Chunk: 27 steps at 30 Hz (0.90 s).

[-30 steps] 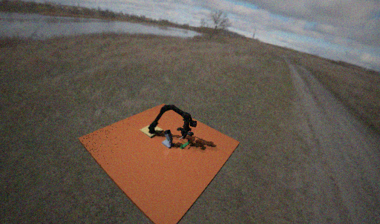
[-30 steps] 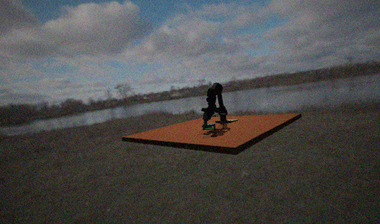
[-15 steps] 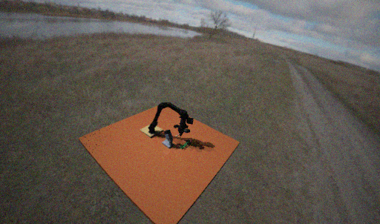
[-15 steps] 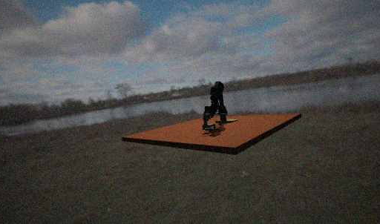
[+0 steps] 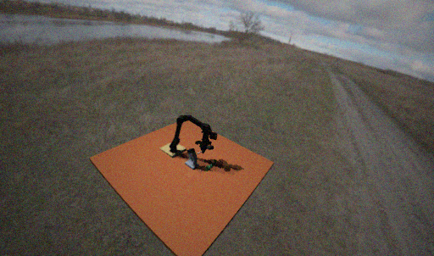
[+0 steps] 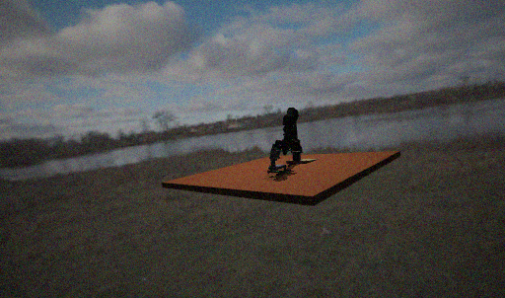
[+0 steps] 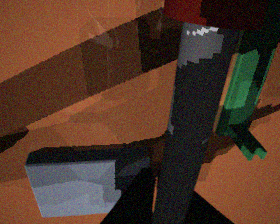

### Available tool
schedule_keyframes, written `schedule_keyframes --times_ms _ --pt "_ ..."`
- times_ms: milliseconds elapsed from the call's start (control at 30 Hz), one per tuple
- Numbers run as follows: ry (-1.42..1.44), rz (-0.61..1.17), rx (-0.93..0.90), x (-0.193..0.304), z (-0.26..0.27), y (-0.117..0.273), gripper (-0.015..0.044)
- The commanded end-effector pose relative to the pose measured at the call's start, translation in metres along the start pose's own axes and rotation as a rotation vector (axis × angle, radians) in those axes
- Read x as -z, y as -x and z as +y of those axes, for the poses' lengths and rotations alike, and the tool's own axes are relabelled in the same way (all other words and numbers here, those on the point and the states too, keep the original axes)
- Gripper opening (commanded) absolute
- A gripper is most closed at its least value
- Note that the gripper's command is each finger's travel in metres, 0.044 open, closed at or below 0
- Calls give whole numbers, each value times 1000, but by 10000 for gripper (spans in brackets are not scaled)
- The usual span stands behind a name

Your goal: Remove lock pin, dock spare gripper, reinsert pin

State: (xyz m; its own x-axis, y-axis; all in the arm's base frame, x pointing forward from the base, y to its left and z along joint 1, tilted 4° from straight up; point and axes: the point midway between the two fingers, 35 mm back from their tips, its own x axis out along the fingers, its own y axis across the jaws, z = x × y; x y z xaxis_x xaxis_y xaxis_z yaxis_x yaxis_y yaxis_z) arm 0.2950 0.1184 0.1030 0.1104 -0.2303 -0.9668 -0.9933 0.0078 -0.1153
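Observation:
My gripper (image 5: 205,148) (image 7: 153,177) is shut on what looks like the lock pin, a dark grey shaft (image 7: 198,95) with a red end (image 7: 218,11). It is held above the mat, beside the mount. In the exterior view the arm hides much of this. The mount (image 5: 192,161) has a pale grey base (image 7: 73,187) and a dark upright; its base is at the lower left of the wrist view. Its socket is too small and dark to read.
A green piece (image 5: 209,167) (image 7: 242,87) with a forked end lies on the orange mat (image 5: 159,191) (image 6: 225,180), on the other side of the held shaft from the mount base in the wrist view. The arm's pale yellow base plate (image 5: 166,149) is behind the mount.

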Motion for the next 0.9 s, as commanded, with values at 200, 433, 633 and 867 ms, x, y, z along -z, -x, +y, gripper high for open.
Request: schedule_keyframes --times_ms 200,433,633,867 --pt "-4 -8 -3 -9 7 -29 0" --pt "-4 -9 -3 -13 11 -45 0" --pt "-6 -10 1 -12 12 -47 0" --pt "-6 -10 0 -5 10 -44 0"
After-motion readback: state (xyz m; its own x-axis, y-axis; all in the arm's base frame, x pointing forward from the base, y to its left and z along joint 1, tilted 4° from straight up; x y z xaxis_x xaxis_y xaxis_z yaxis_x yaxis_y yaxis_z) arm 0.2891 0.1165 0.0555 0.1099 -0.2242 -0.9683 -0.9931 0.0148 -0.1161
